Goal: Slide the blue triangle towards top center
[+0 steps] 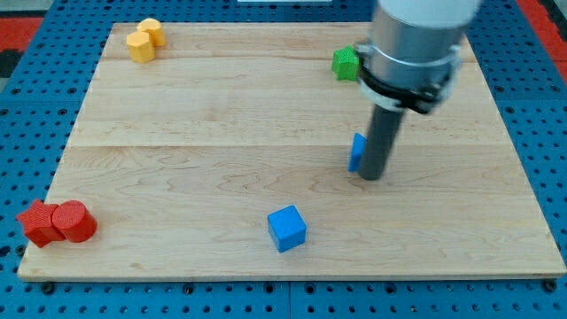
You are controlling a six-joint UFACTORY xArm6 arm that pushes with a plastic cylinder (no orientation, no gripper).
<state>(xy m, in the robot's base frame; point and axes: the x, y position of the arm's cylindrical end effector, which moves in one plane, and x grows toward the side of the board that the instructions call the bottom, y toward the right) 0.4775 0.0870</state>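
The blue triangle (357,151) sits right of the board's middle, and only a narrow blue sliver of it shows – the rest is hidden behind the dark rod, so its shape cannot really be made out from here. My tip (373,176) rests on the wood just at the view's right of that sliver, apparently touching it, though the contact itself is hidden by the rod. There are no jaws to open or close: the arm ends in a plain rod that holds nothing.

Above the rod, the grey cylindrical arm housing (415,44) is cut off by the view's top edge and covers part of the board's upper right. A green block (345,63) stands just at the housing's left near the top edge; its right side is hidden, so its shape is unclear.

A blue cube (287,228) lies fully in sight toward the view's bottom, well apart from the tip. Two yellow blocks sit in the top left corner and two red blocks (58,221) in the bottom left – a hexagonal one with a rounded one behind it, and a star beside a round cylinder.

The wooden board (195,133) lies on a blue pegboard surface (35,89).
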